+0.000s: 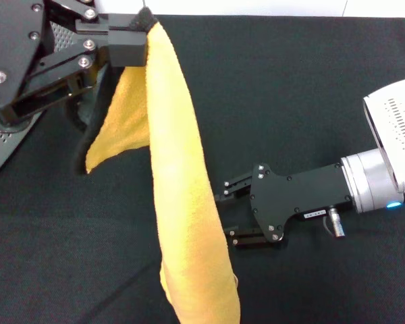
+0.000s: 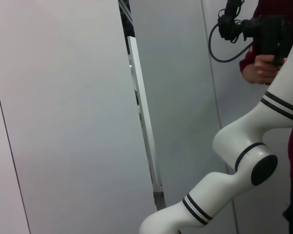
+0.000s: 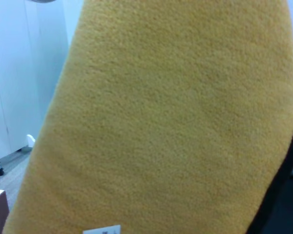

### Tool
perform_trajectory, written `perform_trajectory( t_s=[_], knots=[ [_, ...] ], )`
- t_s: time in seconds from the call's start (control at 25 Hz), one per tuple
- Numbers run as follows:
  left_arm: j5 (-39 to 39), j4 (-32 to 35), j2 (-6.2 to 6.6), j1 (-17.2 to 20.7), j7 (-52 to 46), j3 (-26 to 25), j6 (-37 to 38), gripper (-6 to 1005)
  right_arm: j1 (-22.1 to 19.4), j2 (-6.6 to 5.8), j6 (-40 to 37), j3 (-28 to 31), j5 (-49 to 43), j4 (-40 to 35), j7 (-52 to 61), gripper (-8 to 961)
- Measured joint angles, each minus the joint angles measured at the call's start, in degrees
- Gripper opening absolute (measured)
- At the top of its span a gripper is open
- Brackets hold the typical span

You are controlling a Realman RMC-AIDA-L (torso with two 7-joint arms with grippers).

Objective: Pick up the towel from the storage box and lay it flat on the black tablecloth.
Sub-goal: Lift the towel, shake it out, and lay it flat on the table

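The towel point(image 1: 189, 223) hangs lengthwise over the black tablecloth point(image 1: 310, 88), its lower edge just beside the spread right end effector point(image 1: 228, 212); farther back, the left end effector point(image 1: 131, 40) pinches its top corner.

Left pincer point(image 1: 136, 42) raised and clamped; right pincer point(image 1: 231, 210) (fingers spread) low.

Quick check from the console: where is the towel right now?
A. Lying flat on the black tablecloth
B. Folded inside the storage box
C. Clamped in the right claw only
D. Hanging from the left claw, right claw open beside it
D. In the head view the towel hangs in a long yellow drape from the left claw, pinched at its top edge, while the right claw sits open next to the drape, above the black tablecloth.
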Motion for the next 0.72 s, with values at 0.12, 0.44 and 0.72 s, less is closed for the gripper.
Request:
perform_trajectory(
  t_s=[0.12,0.44,0.72],
  knots=[
    [0.0,-0.1,0.0,0.1,0.1,-0.1,0.0,39,0.0,-0.02,-0.6,-0.1,-0.1,0.0,0.0,434],
    [-0.1,-0.2,-0.18,0.3,0.2,-0.2,0.0,39,-0.6,-0.06,-1.2,0.2,-0.1,0.0,-1.4,352],
    [-0.1,0.0,-0.48,0.3,0.2,-1.3,0.0,39,-0.8,0.46,-0.9,0.2,-0.7,0.1,-3.5,133]
  ],
)
